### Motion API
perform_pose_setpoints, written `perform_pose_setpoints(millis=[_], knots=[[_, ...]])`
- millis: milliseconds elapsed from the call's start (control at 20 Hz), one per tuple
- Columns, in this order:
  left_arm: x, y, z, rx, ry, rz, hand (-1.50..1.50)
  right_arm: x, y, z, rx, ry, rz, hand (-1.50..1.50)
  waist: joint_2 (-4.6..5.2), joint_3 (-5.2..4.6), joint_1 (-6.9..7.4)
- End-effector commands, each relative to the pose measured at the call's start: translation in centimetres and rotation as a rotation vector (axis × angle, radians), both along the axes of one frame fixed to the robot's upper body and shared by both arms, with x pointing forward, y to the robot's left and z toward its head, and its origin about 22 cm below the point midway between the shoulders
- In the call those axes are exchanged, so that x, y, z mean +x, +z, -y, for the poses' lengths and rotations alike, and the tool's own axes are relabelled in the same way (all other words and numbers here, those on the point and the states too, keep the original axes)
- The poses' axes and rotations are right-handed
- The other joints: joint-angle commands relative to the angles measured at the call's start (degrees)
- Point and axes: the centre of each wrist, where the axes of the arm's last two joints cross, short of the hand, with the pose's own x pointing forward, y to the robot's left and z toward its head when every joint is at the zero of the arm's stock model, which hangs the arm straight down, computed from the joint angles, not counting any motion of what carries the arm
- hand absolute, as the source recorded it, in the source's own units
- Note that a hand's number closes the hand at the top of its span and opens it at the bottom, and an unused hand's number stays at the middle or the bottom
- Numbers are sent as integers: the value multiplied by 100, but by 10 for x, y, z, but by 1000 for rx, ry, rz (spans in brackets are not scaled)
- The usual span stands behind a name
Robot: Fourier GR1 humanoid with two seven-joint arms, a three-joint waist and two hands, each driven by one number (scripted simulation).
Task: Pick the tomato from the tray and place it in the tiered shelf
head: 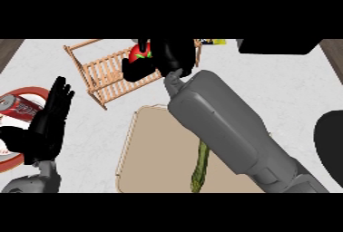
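Note:
A red tomato (140,52) with a green stem is held over the wooden tiered shelf (106,76) at the back of the counter. My right hand (163,58) is shut on it, its fingers curled round the tomato and hiding most of it. The right forearm stretches from the lower right across the tan tray (150,149). On the tray lies a green cucumber-like vegetable (200,167), partly behind the forearm. My left hand (46,120) rests open at the left edge, fingers up.
A red plate (25,90) with a red soda can (19,105) sits at the far left, behind my left hand. A black object (278,46) stands at the back right, another dark round shape (330,145) at the right edge.

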Motion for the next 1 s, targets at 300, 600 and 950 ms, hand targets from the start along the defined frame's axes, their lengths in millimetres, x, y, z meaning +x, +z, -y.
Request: perform_pose_setpoints(millis=[300,600,950], knots=[[4,6,0,-4,-15,10,0,47,-28,2,-10,-17,40,150,19,-1,69],[6,8,13,4,-33,19,0,58,-49,14,144,-93,1,150,77,-2,250],[18,13,13,-5,-60,14,0,70,-25,7,151,-19,-59,-150,68,-4,228]])
